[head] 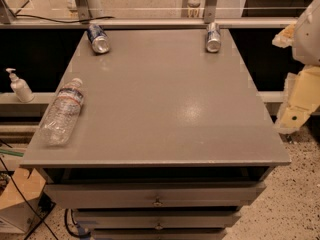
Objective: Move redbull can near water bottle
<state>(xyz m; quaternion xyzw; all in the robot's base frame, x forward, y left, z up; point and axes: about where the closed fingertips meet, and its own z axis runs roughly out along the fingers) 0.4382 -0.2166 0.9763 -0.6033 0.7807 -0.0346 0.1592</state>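
Observation:
The redbull can (213,37) is slim, silver and blue, and lies on its side at the back right of the grey table top (165,104), its shiny end facing me. The water bottle (62,111) is clear and crinkled with a blue-white label, and lies on its side at the table's left edge. The can and the bottle are far apart, on opposite sides of the table. My gripper (295,106), cream-coloured, hangs beyond the table's right edge, below and to the right of the can, touching nothing.
A fatter dark-blue can (98,38) lies at the back left of the table. A small white pump bottle (19,86) stands on a ledge to the left. Drawers (157,196) sit under the table top. A cardboard box (15,201) is on the floor at lower left.

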